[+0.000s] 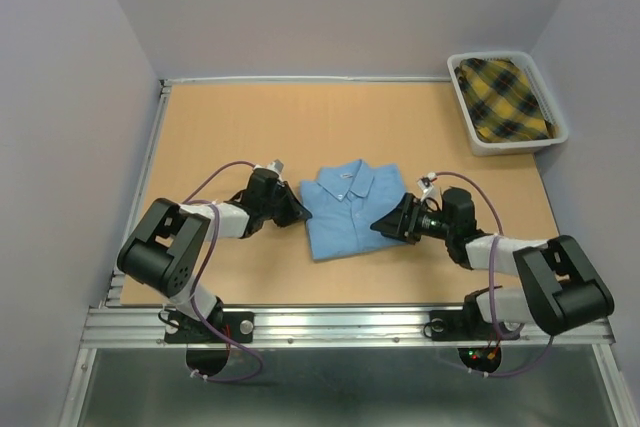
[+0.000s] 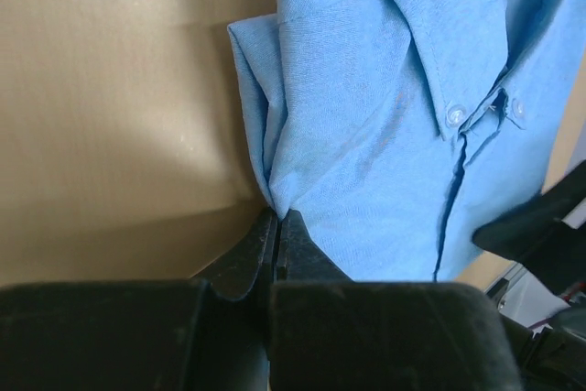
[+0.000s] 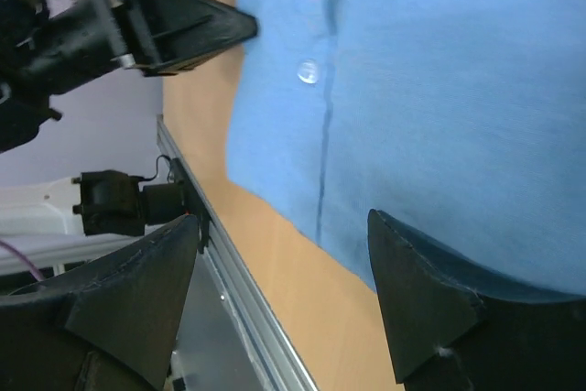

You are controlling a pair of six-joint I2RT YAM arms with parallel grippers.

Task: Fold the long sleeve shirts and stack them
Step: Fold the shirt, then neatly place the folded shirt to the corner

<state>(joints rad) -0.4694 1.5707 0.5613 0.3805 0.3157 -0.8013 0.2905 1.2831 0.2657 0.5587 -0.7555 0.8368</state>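
1. Black fingertips of the left gripper point(image 2: 276, 226) fill the foreground of the left wrist view. They are pressed together with only a hairline between them.
2. Their tips touch the doubled side edge of the light blue shirt point(image 1: 345, 209), on the side toward the left arm. Whether any cloth is pinched between them cannot be told.
3. That shirt lies flat on the tan table point(image 1: 230, 127), folded into a compact rectangle. Its button front faces up and its collar sits at the end farthest from the arm bases.
4. On the shirt's opposite side, near the hem corner, the right gripper point(image 1: 385, 225) has its jaws spread wide and holds nothing. In its own wrist view one finger stands in front of the blue cloth at the shirt's edge. The other finger stands clear of the shirt, in front of the table's near border.
5. A metal rail point(image 1: 330, 322) runs along the table edge on the shirt's hem side, apart from the cloth.
6. Well apart from the shirt, beyond its collar end and toward the right arm's side, a white bin point(image 1: 461, 99) sits in the table's far corner. It holds a yellow and dark plaid cloth point(image 1: 505, 97).
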